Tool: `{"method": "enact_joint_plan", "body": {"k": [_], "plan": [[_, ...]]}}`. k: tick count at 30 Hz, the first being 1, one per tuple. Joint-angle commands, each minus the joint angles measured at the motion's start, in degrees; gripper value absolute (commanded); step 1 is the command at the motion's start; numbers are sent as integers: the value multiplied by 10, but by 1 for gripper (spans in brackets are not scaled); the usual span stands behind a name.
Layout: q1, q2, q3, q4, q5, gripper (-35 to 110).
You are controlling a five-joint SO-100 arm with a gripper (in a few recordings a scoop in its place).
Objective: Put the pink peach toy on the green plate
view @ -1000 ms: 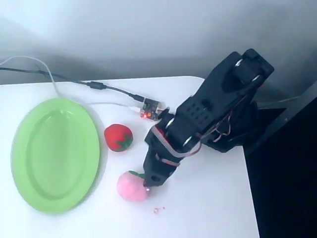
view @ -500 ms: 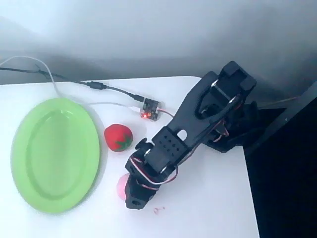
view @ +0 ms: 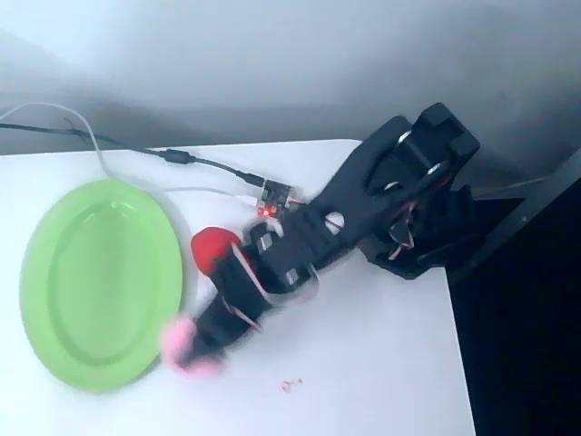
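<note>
A: Where is the small, round, light-pink plush peach toy [view: 186,345] seen?

B: It is blurred in the overhead view; it is found at the tip of the black two-finger gripper [view: 201,341], just beside the lower right rim of the large, oval, light-green plastic plate [view: 54,300], which lies by the left edge of the white tabletop [view: 381,363].

A: Is the toy clamped?

B: The gripper is seen closed around it; it is lifted off the surface.

A: What else is shown?

B: A red strawberry-like plush toy [view: 207,250] is partly hidden behind the black arm [view: 345,218]; a small circuit board with a red light [view: 275,198] and its cable [view: 118,143] are seen near the far edge.
</note>
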Motion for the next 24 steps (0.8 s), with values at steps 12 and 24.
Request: {"method": "enact_joint_plan", "body": {"k": [12, 24], "plan": [[200, -310, -364, 64, -80, 0], [137, -381, -366, 169, -58, 0]]}}
